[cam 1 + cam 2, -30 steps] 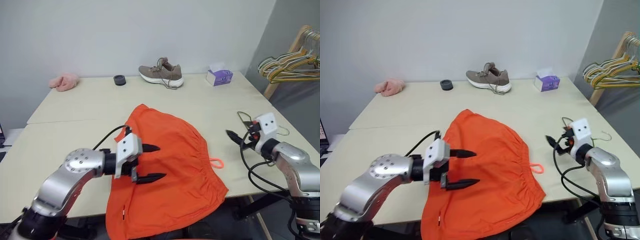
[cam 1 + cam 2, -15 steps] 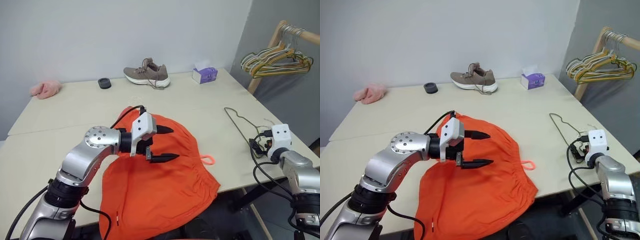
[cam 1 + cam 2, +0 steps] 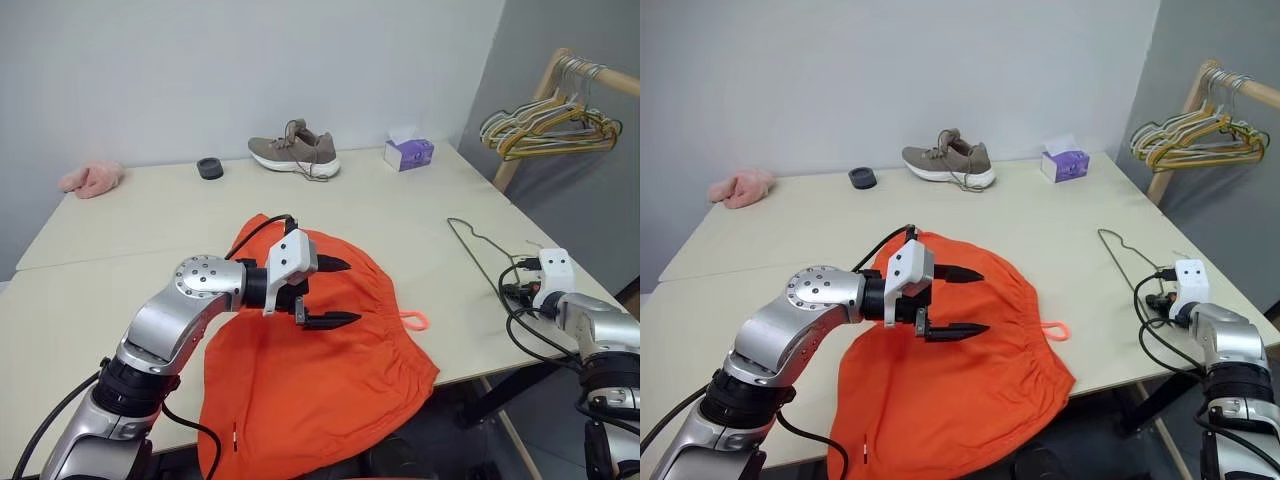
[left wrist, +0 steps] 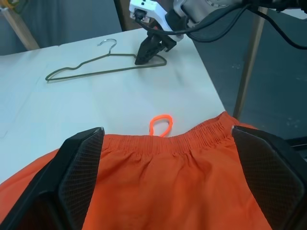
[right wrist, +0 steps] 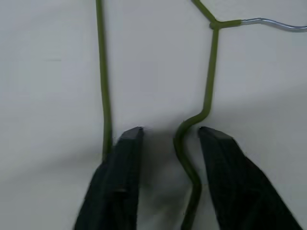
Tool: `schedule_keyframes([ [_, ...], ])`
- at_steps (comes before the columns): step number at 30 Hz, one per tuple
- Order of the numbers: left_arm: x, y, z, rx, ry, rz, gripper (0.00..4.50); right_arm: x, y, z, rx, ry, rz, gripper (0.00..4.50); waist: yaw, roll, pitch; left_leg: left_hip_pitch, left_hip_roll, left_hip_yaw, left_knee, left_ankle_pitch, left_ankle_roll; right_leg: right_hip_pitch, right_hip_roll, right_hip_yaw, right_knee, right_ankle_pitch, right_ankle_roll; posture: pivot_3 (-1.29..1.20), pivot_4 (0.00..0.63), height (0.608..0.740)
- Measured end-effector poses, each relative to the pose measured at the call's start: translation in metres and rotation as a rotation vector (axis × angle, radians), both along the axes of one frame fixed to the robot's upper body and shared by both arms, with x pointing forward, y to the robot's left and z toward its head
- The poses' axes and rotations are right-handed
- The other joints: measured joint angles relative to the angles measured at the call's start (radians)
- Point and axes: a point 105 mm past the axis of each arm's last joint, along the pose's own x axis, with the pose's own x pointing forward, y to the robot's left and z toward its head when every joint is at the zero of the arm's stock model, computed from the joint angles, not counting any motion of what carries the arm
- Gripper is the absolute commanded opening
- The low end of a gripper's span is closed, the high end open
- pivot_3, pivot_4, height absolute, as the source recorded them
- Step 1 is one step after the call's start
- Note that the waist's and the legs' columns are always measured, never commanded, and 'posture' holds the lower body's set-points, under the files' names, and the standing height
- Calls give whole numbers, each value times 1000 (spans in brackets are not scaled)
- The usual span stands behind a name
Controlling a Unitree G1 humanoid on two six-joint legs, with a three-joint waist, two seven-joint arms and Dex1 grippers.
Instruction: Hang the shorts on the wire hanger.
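**Ana:** Shorts [image 3: 320, 360], where are they relative to the arms?

**Ben:** Spread right under the left gripper [image 3: 335, 292], bright orange on a pale cream table [image 3: 150, 220], with their lower edge drooping over the near table edge. That gripper hovers above the cloth, its two black fingers spread wide with nothing between them. The left wrist view shows ribbed pads on their inner faces.

**Ana:** And the fabric?

**Ben:** Soft and matte, with a gathered elastic waistband pointing toward the right gripper [image 4: 152, 48]. An orange drawstring loop [image 4: 160, 123] pokes out from the waistband onto the bare tabletop.

**Ana:** The wire hanger [image 3: 480, 250]?

**Ben:** Thin olive-green wire, triangular with a bare silvery hook, lying flat near the table's right edge, well apart from the shorts. The right gripper is down on it. In the right wrist view its fingers [image 5: 120, 182] stand partly apart, one kinked strand running between them and the straight bar just outside one finger. They don't pinch the wire yet.

**Ana:** The room?

**Ben:** Plain grey wall. Far beyond the left gripper sit a fuzzy pink cloth [image 3: 92, 178], a small black ring [image 3: 210, 167], a tan sneaker [image 3: 295, 155] and a purple tissue box [image 3: 408, 153]. Beyond the right gripper, bunched yellow and green hangers [image 3: 545, 125] hang on a wooden rail.
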Motion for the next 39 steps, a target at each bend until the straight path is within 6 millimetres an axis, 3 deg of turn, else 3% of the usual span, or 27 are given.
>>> schedule_keyframes([
  [4,0,1,-2,2,2,9,4500,1,2,-3,-50,13,27,12,7,-4,-3,0,1,-3,3,0,0,3,0,0,0,0,0,-254,0,740],
  [12,7,9,-6,-5,21,68,4500,4,0,-3,-139,-11,69,12,11,-8,-6,0,0,-8,4,0,1,6,0,0,-3,0,0,-258,0,740],
  [17,32,33,-8,-15,6,236,4500,12,5,11,-321,-90,196,12,11,3,2,-2,-1,-8,4,0,1,4,0,0,-3,0,1,-258,0,740],
  [22,59,63,-10,-17,-4,418,4500,28,36,54,-514,-296,418,12,7,10,6,-5,-1,-7,3,0,1,-2,2,1,0,0,1,-264,0,740],
  [26,73,79,0,-91,42,510,4500,31,74,78,-690,-444,655,12,7,10,6,-11,0,-8,3,0,0,-8,2,0,1,0,1,-266,0,740],
  [33,59,86,0,-144,287,461,4500,11,153,95,-956,-697,1125,12,4,11,6,-15,0,-9,4,0,0,-10,1,0,1,0,2,-271,0,740],
  [39,51,88,-7,-94,337,426,4500,5,182,117,-1034,-861,1260,12,3,11,6,-14,0,-11,5,0,0,-9,1,-1,2,0,1,-272,0,740],
])
